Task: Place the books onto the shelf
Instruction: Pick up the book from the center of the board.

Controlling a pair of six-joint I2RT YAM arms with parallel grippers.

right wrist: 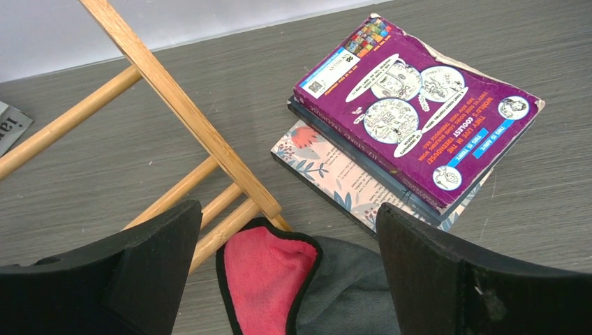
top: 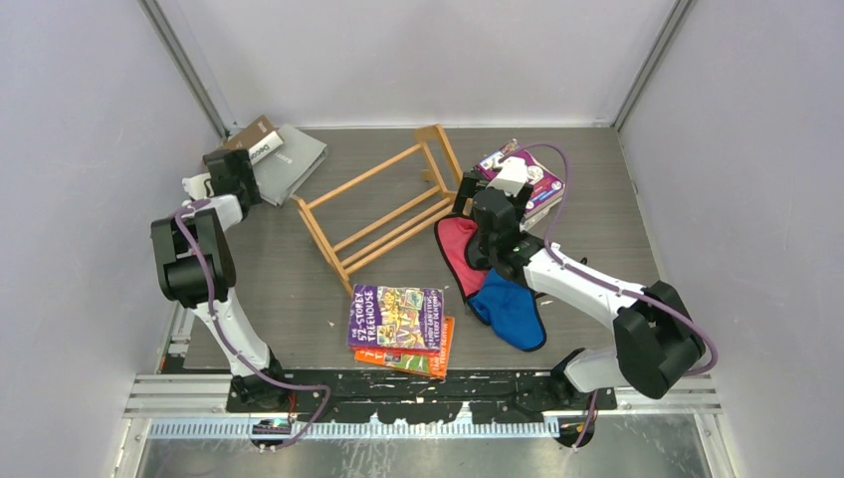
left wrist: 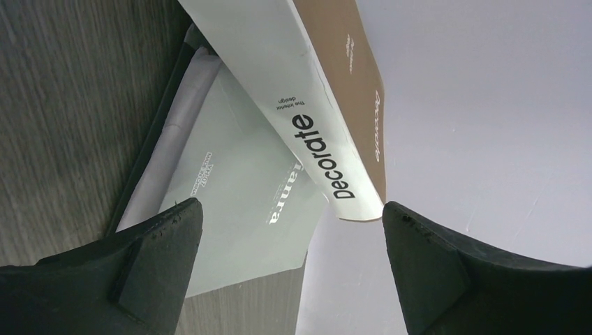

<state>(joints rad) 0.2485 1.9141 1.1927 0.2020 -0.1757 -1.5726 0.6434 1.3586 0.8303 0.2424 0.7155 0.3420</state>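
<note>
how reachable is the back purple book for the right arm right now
Probably yes: the right gripper hangs open just short of the purple book, which lies topmost with nothing on it. The shelf stands aside and the red cloth lies beneath the gripper.

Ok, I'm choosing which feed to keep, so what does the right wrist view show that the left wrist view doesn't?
Only the right wrist view: the shelf, a purple book stacked above a floral book, and a red cloth. Only the left wrist view: the Decorate book overlapping the grey book. Both: the dark table, the pale wall, and an open gripper, the right end effector or the left end effector.
</note>
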